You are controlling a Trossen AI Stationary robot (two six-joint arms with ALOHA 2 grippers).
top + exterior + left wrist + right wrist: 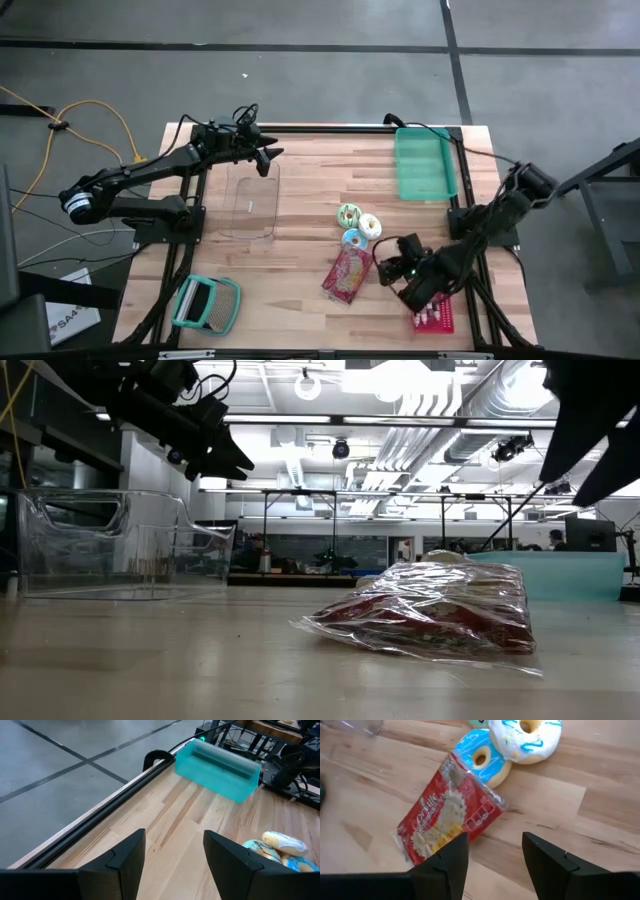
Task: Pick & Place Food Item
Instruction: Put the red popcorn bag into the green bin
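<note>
Popcorn packet (348, 275) — red, clear-wrapped, lying flat on the wooden table (300, 260) toward its near middle, held by nothing. Its far end is touching a blue-iced doughnut (355, 239); two more doughnuts, one white-iced (369, 225) and one green-iced (347, 213), are sitting just beyond in a tight cluster.

Right gripper (388, 268) — hovering just beside the packet on its right, tilted downward, fingers (445, 865) standing spread with nothing between them; the packet is showing ahead of the fingertips in the right wrist view.

Left gripper (268, 158) — waiting above the table's far left, over the far edge of a clear plastic bin (250, 200), fingers (125, 857) parted and carrying nothing.

Teal tray (424, 163) — resting at the far right edge. Teal basket (207, 304) — lying at the near left corner. A red-and-white item (436, 318) is peeking from under the right arm; what it is I cannot tell.
</note>
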